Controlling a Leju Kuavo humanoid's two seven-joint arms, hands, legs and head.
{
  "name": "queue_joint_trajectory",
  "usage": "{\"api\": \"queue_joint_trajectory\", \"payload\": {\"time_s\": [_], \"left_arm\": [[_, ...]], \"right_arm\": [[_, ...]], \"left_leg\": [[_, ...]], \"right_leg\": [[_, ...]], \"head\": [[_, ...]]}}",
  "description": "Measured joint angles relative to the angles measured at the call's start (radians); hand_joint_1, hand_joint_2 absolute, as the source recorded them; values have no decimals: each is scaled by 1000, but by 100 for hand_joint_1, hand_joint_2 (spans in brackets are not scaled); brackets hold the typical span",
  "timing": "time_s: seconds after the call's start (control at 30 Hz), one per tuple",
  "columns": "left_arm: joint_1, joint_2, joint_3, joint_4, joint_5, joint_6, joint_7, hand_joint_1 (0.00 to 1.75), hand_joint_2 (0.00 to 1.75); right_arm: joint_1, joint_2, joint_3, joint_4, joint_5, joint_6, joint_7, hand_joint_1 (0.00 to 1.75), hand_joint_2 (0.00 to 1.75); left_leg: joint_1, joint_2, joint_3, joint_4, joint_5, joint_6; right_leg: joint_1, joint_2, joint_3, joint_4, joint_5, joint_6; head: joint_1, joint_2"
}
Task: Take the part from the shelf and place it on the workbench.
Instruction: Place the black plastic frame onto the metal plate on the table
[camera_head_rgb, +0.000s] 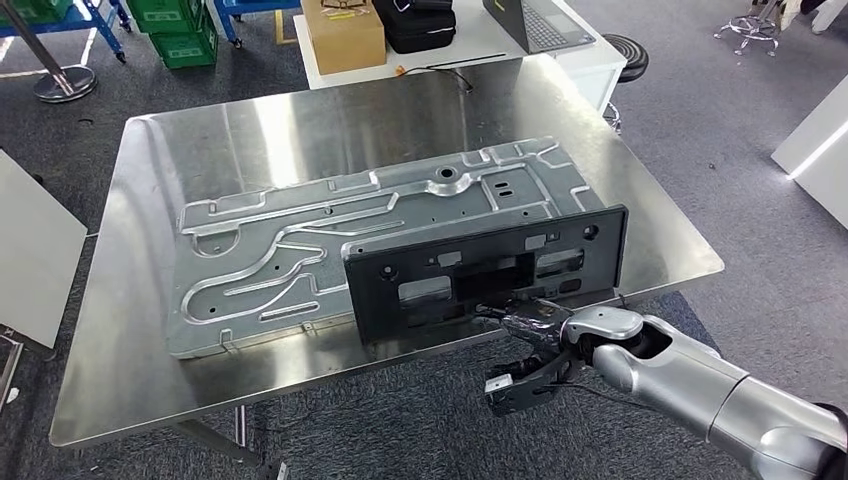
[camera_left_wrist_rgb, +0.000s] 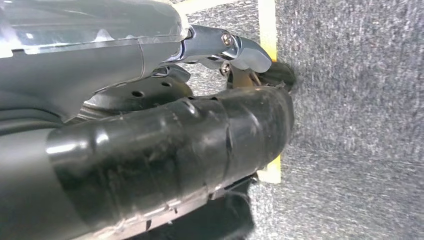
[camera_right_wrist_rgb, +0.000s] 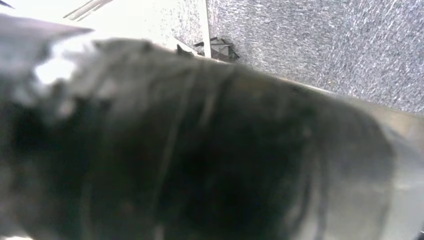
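Observation:
The part, a black rectangular plastic frame with cut-outs, stands upright on its long edge over the front right of the steel workbench. My right hand is open at its lower edge, just off the bench's front edge. Behind the frame a large stamped grey metal plate lies flat on the bench. The right wrist view gives a blurred dark shape very close to the camera. My left hand hangs over grey carpet with its fingers stretched out and nothing in it.
Behind the bench stands a white table with a cardboard box, a black bag and a laptop. A stool is beside it. Green crates sit at the back left, a white panel at the left.

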Motion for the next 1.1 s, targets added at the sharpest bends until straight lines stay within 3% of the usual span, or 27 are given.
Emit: {"api": "queue_joint_trajectory", "payload": {"time_s": [0.1,0.17,0.27,0.3,0.33,0.37,0.43,0.5,0.53,0.63,0.7,0.93,1.03,1.1], "left_arm": [[0,-2,0,0,0,-7,-8,0,0],[0,-2,0,1,0,-10,-12,0,0],[0,-2,0,1,0,-11,-15,0,0],[1,-2,0,2,0,-11,-15,0,0],[2,-1,0,2,0,-10,-14,0,0],[2,0,0,2,0,-10,-12,0,0],[2,1,0,2,0,-10,-7,0,0],[1,2,0,2,0,-10,-4,0,0],[1,2,0,2,0,-10,-3,0,0],[1,2,0,3,0,-10,-1,0,0],[1,2,0,3,0,-10,0,0,0],[1,2,0,3,0,-9,1,0,0],[1,2,1,3,0,-6,1,0,0],[2,2,6,3,0,-3,1,0,0]], "right_arm": [[-1,-1,0,0,0,-1,0,0,0],[-1,-1,0,0,0,0,0,0,0],[-2,-1,0,0,0,0,0,0,0],[-1,-1,0,0,0,0,0,0,0],[-1,-1,1,0,0,1,0,0,0],[-1,-1,1,0,0,2,0,0,0],[-2,-1,2,0,0,4,0,0,0],[-4,-2,2,1,0,4,0,0,0],[-5,-2,2,1,0,4,0,0,0],[-4,-3,2,3,-1,5,0,0,0],[-4,-3,2,3,-1,5,0,0,0],[-4,-4,3,3,0,4,0,0,0],[-18,-13,3,3,0,20,4,0,0],[-48,-26,5,-4,-3,50,12,0,0]], "left_leg": [[1,0,-6,0,0,-14],[2,-1,-17,27,-24,-27],[15,-2,-95,193,-110,-49],[22,-2,-119,243,-126,-57],[27,-2,-129,263,-123,-64],[33,-2,-120,244,-102,-71],[46,-1,-62,128,-41,-86],[50,-5,-18,36,-13,-82],[49,-7,-13,20,-14,-76],[44,-8,-15,18,-7,-59],[40,-8,-16,18,-4,-53],[37,-8,-21,19,-2,-46],[35,-8,-23,20,-3,-45],[33,-8,-25,20,-3,-44]], "right_leg": [[2,-2,5,-24,2,-11],[-5,-7,13,-41,8,-20],[-10,-12,12,-49,13,-28],[-11,-13,10,-48,13,-27],[-14,-13,7,-47,14,-25],[-19,-14,5,-44,15,-22],[-28,-12,-3,-31,14,-9],[-29,-8,-14,-13,10,8],[-27,-6,-18,-8,8,8],[-26,-3,-20,-12,15,-26],[-27,-2,-19,-17,24,-30],[-29,-1,-16,-31,35,-9],[-33,-2,-17,-33,34,23],[-35,-2,-18,-33,34,34]], "head": [[0,0],[-2,0],[-4,0],[-4,0],[-4,0],[-4,0],[-4,0],[-4,0],[-3,0],[0,0],[0,0],[0,0],[0,0],[0,0]]}}
